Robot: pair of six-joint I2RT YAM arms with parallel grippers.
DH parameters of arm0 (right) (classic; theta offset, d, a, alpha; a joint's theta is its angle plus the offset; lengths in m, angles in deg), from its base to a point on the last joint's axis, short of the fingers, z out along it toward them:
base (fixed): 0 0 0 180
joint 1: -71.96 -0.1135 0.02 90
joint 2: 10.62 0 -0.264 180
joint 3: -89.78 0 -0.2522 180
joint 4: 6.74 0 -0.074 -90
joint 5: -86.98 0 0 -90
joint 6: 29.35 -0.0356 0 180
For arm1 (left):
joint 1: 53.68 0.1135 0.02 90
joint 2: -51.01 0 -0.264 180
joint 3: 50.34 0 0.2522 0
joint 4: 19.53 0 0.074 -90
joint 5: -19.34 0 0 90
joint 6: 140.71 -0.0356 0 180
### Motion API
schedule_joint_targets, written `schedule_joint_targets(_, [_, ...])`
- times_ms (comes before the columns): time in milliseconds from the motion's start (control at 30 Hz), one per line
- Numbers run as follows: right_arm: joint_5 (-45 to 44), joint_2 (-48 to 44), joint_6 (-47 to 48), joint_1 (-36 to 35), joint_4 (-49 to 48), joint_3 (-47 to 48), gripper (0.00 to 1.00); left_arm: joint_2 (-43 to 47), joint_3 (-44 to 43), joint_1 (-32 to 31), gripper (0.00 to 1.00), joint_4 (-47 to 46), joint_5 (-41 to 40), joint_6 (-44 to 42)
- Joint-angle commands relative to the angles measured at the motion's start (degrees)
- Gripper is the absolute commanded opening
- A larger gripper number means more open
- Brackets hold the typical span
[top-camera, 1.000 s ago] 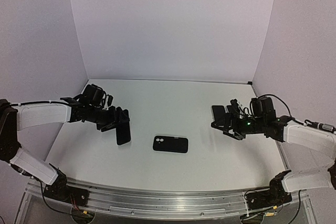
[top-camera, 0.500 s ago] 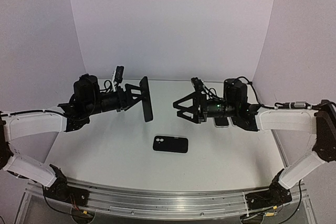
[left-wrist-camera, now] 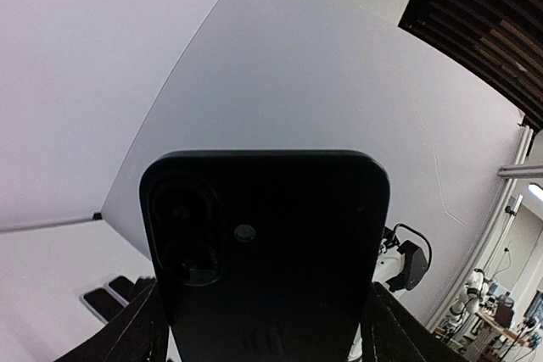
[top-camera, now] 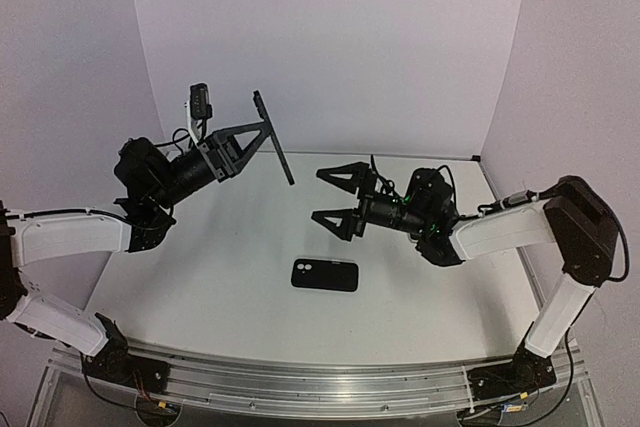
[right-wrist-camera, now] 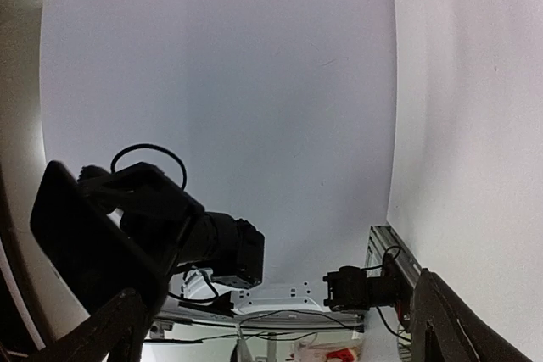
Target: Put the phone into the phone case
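My left claw [top-camera: 262, 135] is clamped on the phone [top-camera: 275, 142], holding it high above the worktop [top-camera: 200, 277]. My right claw [top-camera: 335, 197] is spread wide and holds nothing, facing the left one across a gap. From above, the phone is edge-on and tilted, so neither face shows there. My left wrist camera sees its lens side [left-wrist-camera: 263, 252], with the lower end cut off and my fingers [left-wrist-camera: 136, 328] only in the corners. The phone case [top-camera: 325, 275] lies flat on the worktop below the gap, apart from both claws. Two small dark slabs [left-wrist-camera: 106, 294] show only from the left wrist. Since a second ago, the phone has gone higher and tipped over, my right arm has risen, and the case has not moved.
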Motion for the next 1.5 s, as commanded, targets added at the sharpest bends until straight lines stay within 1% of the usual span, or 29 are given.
schedule_joint_targets(0, [-7.71,4.12,-15.15,-4.72,-10.77,3.66,0.93,-2.03,-0.72,-0.06,0.00,-16.86,-1.48,-4.42])
schedule_joint_targets(100, [-12.00,3.98,-14.58,-7.80,-10.78,5.61,0.92,-3.06,-0.43,-0.03,0.00,-20.42,-2.13,-4.99])
schedule_joint_targets(233, [-19.24,0.91,-12.98,-9.03,-10.78,2.73,0.91,-3.57,-0.44,-0.03,0.00,-21.91,-2.39,-5.96])
schedule_joint_targets(367, [-22.24,-2.01,-11.12,-9.36,-10.78,1.40,0.91,-3.44,0.80,-0.03,0.00,-23.66,-2.84,-6.29])
schedule_joint_targets(433, [-23.15,-2.15,-11.87,-9.57,-10.78,1.75,0.90,-3.66,1.52,-0.03,0.00,-25.26,-3.17,-6.04])
schedule_joint_targets(500, [-23.71,-1.72,-12.72,-9.65,-10.76,2.82,0.88,-4.05,1.84,-0.05,0.00,-26.73,-2.88,-5.78])
schedule_joint_targets(700, [-21.36,2.15,-16.80,-11.78,-10.78,11.11,0.78,-5.61,2.11,-0.03,0.00,-30.44,-3.61,-4.78])
schedule_joint_targets(900, [-22.59,4.06,-18.52,-14.16,-10.78,12.77,0.72,-7.99,1.18,-0.07,0.00,-35.02,-4.12,-3.26])
schedule_joint_targets(1233, [-22.88,6.88,-19.54,-16.03,-10.74,15.65,0.66,-11.24,2.36,-0.03,0.00,-45.31,-5.21,1.13])
schedule_joint_targets(1367, [-24.41,6.05,-18.98,-16.02,-10.78,13.87,0.66,-10.43,3.55,-0.03,0.00,-46.54,-5.97,1.13])
schedule_joint_targets(1467, [-25.03,4.64,-17.98,-16.05,-10.78,11.84,0.66,-8.93,4.97,-0.03,0.00,-46.15,-7.84,-0.54])
